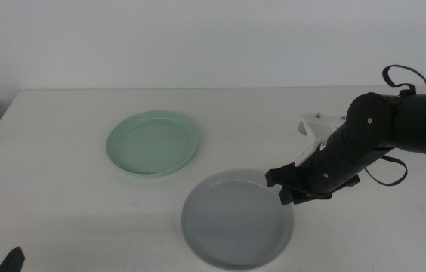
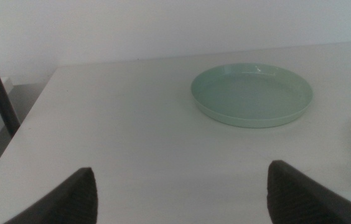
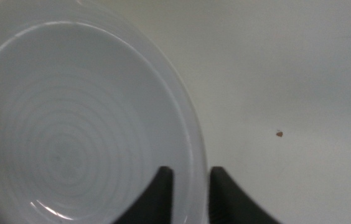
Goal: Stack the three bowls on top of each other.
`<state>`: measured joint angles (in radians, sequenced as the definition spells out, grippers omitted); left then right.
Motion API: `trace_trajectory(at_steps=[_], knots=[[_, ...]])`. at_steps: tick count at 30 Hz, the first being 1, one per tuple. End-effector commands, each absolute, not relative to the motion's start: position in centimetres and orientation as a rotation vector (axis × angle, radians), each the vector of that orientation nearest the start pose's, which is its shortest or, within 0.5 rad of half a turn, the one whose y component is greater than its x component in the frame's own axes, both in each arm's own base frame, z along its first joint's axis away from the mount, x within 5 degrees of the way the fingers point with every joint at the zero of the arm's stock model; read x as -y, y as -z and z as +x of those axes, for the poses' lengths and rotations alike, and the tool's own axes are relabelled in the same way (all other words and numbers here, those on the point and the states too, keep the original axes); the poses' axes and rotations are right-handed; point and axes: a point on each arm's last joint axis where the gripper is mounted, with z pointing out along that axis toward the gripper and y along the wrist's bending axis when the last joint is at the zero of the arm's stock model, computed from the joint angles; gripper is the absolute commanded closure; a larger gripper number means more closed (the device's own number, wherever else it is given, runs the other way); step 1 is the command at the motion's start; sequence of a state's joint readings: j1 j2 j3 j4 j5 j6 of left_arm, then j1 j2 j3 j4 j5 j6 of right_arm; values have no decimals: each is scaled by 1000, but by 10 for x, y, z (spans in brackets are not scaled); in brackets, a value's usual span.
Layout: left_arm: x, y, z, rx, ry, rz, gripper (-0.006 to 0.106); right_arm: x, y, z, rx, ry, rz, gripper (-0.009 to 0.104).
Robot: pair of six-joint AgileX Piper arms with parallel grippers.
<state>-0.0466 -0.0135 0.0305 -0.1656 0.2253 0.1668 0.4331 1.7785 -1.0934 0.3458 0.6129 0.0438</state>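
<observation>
Table (image 1: 62, 151): white, bearing two visible dishes.

Mint green bowl (image 1: 153, 143): upright on the table, untouched, beyond the grey bowl and to its left; the two lie near each other, rims apart.

Grey bowl (image 1: 236, 219): upright, nearest the camera, its rim loose between the opening jaws of the right gripper (image 1: 287, 189).

Right gripper: at the grey bowl's far right edge, jaws nearly closed, one inside the rim and one outside.

Left gripper (image 2: 182, 193): off to the grey bowl's left at the table's near edge, jaws wide apart, holding nothing.
</observation>
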Motion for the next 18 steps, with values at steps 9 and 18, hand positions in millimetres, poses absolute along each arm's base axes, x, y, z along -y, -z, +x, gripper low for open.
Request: trace_trajectory(at_steps=[9,18], knots=[[5,-192,56,-1644,74,44,3,-149,-284,284,-2526,-531,-273,35],[5,-192,56,-1644,74,44,3,-111,-372,214,-2282,-455,-383,35]])
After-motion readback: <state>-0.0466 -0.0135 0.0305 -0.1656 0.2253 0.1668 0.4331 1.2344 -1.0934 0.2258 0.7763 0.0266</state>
